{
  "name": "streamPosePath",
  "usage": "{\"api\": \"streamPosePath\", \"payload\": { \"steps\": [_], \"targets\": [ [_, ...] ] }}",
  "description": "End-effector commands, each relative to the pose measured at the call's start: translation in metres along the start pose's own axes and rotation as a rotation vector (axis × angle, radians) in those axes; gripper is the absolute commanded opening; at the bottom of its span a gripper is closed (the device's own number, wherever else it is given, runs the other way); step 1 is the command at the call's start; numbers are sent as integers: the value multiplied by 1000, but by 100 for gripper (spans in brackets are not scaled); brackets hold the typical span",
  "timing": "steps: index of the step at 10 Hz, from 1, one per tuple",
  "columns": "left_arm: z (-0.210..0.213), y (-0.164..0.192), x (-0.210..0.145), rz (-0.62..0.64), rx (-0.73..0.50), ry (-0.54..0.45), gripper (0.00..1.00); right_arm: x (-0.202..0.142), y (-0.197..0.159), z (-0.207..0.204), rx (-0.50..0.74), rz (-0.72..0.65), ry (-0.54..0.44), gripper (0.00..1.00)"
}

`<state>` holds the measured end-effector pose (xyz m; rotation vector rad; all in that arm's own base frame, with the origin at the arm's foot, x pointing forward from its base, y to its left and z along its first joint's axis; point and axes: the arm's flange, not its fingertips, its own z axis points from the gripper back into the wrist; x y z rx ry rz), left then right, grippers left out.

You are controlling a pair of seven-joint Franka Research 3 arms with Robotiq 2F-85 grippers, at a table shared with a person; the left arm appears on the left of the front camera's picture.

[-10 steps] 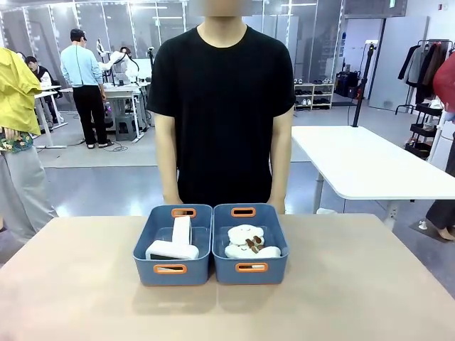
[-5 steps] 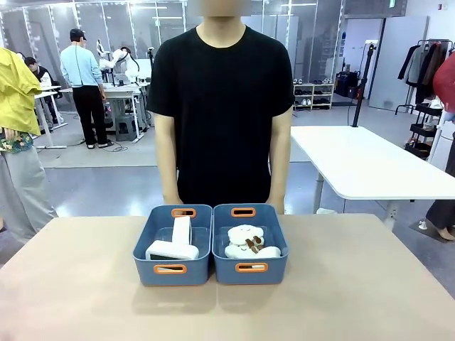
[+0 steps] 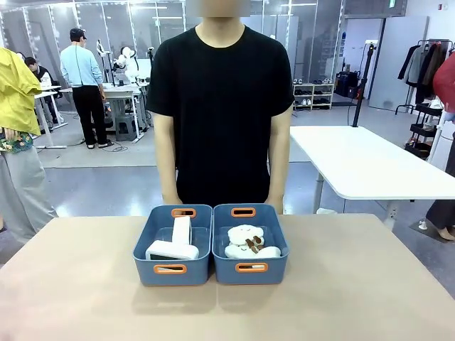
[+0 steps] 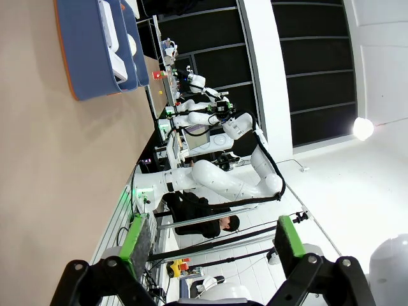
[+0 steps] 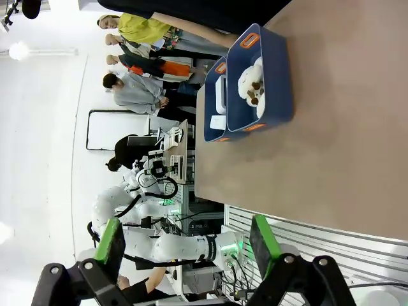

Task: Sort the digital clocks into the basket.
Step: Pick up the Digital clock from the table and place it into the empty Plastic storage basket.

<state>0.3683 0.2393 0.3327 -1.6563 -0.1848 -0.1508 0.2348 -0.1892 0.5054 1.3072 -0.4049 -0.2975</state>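
Front view: two blue bins sit side by side, touching, in the middle of the tan table (image 3: 355,284), with a person in a black T-shirt (image 3: 222,106) standing right behind them at the far edge
Basket: the left bin, the basket (image 3: 173,245), has orange handle slots on its short ends
Digital clocks: both lie inside the basket; one digital clock (image 3: 172,250) lies flat near the front wall, the other digital clock (image 3: 182,229) stands on edge behind it, the two touching or nearly so
Second bin: the right-hand bin (image 3: 250,245) holds white plush sheep toys (image 3: 249,243) with brown markings
Person's hands: hang low behind the bins, mostly hidden by the far rims
Left wrist view: the left pincer (image 4: 210,245) is open, its green pads wide apart with nothing between them, held in the air off the table's edge
Basket from the left pincer: well ahead and far to the upper left of its fingers, at the picture's top corner, a white clock body showing over the rim
Right wrist view: the right pincer (image 5: 188,245) is likewise open and empty, green pads spread, off the table's near edge
Bins from the right pincer: well ahead of the fingertips, across a bare stretch of table; the sheep bin lies nearer the pincer's line, the basket with the clocks just beyond it
Contact: neither pincer touches the bins, the clocks or the table
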Motion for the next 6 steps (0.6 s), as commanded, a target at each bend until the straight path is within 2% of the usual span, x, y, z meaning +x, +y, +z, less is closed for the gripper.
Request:
{"api": "streamPosePath", "payload": {
  "steps": [1, 6],
  "targets": [
    [-1, -2, 4, 6, 5, -14, 100, 2, 1, 0, 5, 2, 4, 100],
    [-1, -2, 4, 6, 5, -14, 100, 2, 1, 0, 5, 2, 4, 100]
  ]
}}
